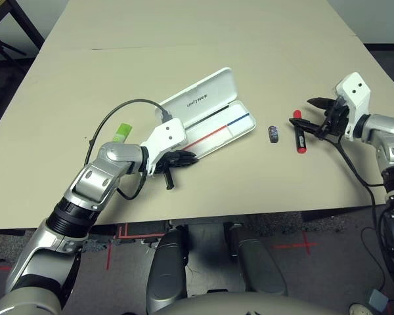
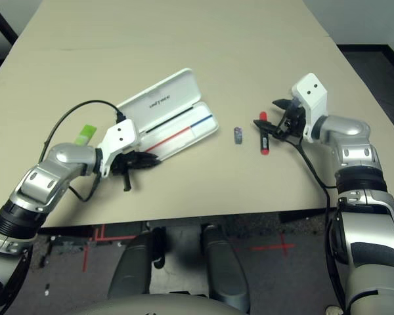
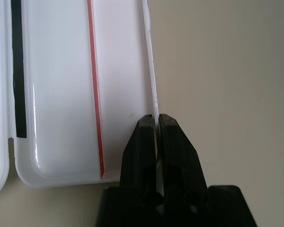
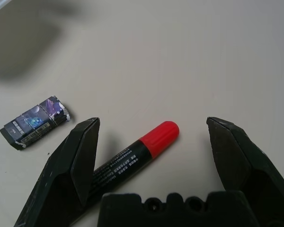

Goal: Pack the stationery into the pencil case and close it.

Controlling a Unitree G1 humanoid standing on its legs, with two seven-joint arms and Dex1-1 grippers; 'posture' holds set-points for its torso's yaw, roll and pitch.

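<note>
The white pencil case (image 1: 213, 108) lies open near the table's middle, lid folded back, a red and blue line inside. My left gripper (image 1: 184, 159) is shut on the tray's thin near rim (image 3: 153, 90) at its left end. The lime-green stick (image 1: 123, 132) lies to the left of the case, behind my left forearm. To the right of the case lie the small dark-grey lump (image 1: 273, 134) and the black marker with a red cap (image 1: 300, 136). My right gripper (image 4: 153, 124) stands open just above the marker (image 4: 128, 161), one finger on each side of the cap end; the lump (image 4: 34, 123) is beside it.
A black cable (image 1: 108, 121) loops from my left wrist across the table by the green stick. The table's front edge (image 1: 249, 213) runs close below both grippers. Bare tabletop stretches behind the case.
</note>
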